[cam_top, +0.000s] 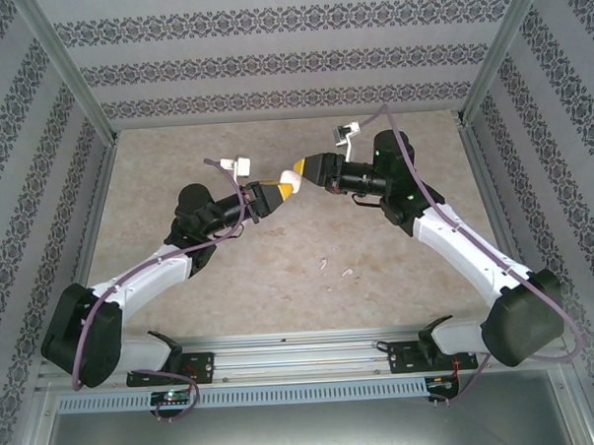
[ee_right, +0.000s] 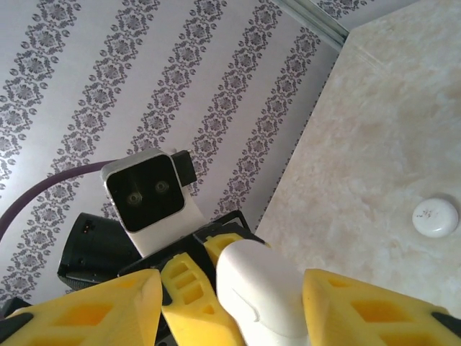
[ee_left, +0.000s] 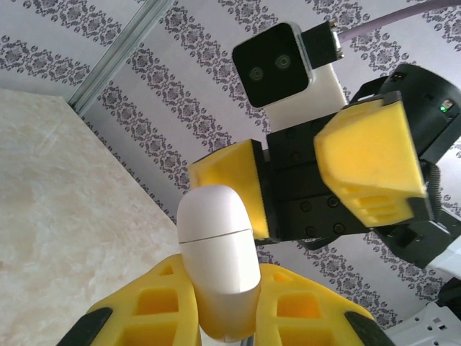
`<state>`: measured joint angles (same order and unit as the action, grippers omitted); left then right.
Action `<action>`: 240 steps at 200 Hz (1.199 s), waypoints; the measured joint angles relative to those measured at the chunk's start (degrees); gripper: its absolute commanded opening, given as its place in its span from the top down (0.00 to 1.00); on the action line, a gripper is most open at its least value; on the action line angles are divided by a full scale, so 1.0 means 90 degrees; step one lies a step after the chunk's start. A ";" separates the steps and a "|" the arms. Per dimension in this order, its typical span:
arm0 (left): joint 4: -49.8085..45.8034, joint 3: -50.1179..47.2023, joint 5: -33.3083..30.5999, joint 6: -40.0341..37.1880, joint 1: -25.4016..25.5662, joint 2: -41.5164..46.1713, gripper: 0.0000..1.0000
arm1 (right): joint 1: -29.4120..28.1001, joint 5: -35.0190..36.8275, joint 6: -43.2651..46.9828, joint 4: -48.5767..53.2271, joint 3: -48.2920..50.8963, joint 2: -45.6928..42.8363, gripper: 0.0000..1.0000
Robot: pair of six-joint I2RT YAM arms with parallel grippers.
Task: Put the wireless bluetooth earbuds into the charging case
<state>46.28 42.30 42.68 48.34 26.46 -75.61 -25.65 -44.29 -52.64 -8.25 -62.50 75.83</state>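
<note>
Two arms meet over the middle of the table [cam_top: 281, 302], tip to tip. The left gripper [cam_top: 282, 191] is squeezed tight on a small white case [cam_top: 295, 170] shaped like a fat pill. From the left wrist camera, the case [ee_left: 216, 252] stands up out of the yellow fingers [ee_left: 151, 303], which press on its bottom half from both sides. A thin line runs round the case where the lid meets the body. The lid is down, so what is inside cannot be seen. The right gripper [cam_top: 308, 169] has its jaws partly open, one on each side of the top end of the case. From the right wrist camera, the case [ee_right: 263, 295] sits in the gap between that gripper's two big yellow fingers [ee_right: 374, 310]. One finger looks very close to it, and there is room on the other side. I cannot tell if that gripper touches the case. Two earbuds [cam_top: 324, 264], tiny and white, lie on the table near each other. They are closer to the arm bases than the grippers are, and well apart from the case. A round white disc [ee_right: 435, 216] lies flat on the table too, off to one side.
</note>
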 measured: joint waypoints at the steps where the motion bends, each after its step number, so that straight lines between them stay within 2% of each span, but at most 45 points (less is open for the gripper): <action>1: 0.0000 0.0000 0.0002 0.0002 0.0000 0.0002 0.98 | 0.0000 -0.0002 0.0002 -0.0007 0.0000 0.0002 0.47; 34: 0.0049 0.0024 0.0090 0.0143 0.0000 0.0051 0.98 | -0.0015 -0.0138 -0.0010 -0.0146 0.0002 0.0049 0.43; 58: 0.0080 0.0041 0.0121 0.0219 0.0000 0.0051 0.98 | -0.0034 -0.0228 -0.0019 -0.0192 0.0002 0.0095 0.45; 78: 0.0109 0.0044 0.0155 0.0284 0.0000 0.0051 0.98 | -0.0056 -0.0306 -0.0044 -0.0238 0.0002 0.0165 0.52; 114: 0.0172 0.0058 0.0219 0.0359 0.0000 0.0051 0.98 | -0.0056 -0.0401 -0.0153 -0.0350 0.0007 0.0274 0.69; 151: 0.0245 0.0095 0.0253 0.0449 -0.0027 0.0053 0.96 | -0.0053 -0.0469 -0.0158 -0.0544 0.0007 0.0289 0.78; 197: 0.0216 0.0097 0.0304 0.0466 -0.0034 0.0051 0.80 | -0.0053 -0.0469 0.0114 -0.0452 0.0002 0.0289 0.84; 240: -0.0265 0.0221 0.0427 0.0294 -0.0036 0.0051 0.62 | -0.0102 -0.0444 0.0576 -0.0107 -0.0053 0.0270 0.86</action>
<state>43.90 44.29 46.52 50.98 26.13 -75.16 -26.57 -48.29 -47.46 -9.21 -62.98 78.26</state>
